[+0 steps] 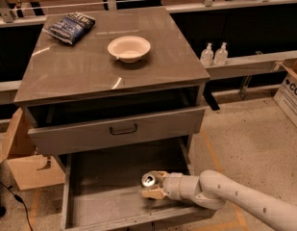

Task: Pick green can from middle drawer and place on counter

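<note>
— Grey floor of the middle drawer (102, 194): where on it is the green can (149, 179)?
— Upright, toward the right front, silver lid up. The gripper (149, 185) reaches in from the right, its tan fingers (153, 194) spread, with the can between them and close against the rear one.
— And above?
— A drawer front (90, 134) with a dark handle, pulled out slightly. On the counter (80, 71) sit a white bowl (129, 47) and a dark blue snack bag (71, 27). Two clear pump bottles (207, 56) stand on the ledge to the right.
</note>
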`<action>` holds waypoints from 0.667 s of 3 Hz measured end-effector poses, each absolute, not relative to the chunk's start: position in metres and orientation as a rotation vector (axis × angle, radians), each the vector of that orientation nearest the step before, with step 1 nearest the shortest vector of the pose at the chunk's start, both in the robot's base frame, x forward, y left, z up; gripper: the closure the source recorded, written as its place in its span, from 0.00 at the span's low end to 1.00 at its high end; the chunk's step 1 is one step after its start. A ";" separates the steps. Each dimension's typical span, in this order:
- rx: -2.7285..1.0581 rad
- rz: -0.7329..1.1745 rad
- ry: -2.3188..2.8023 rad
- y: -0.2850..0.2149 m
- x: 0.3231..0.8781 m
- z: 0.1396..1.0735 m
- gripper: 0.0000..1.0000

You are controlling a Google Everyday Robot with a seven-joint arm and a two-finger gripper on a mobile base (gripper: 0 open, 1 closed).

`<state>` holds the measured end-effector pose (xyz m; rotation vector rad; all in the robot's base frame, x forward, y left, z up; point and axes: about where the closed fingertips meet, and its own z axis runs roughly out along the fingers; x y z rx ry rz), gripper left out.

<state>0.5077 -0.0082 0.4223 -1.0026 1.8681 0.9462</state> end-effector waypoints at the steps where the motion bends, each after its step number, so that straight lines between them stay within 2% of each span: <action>1: -1.005 0.954 1.849 -0.001 0.507 0.430 0.70; 2: -0.958 0.907 1.865 -0.021 0.511 0.453 0.92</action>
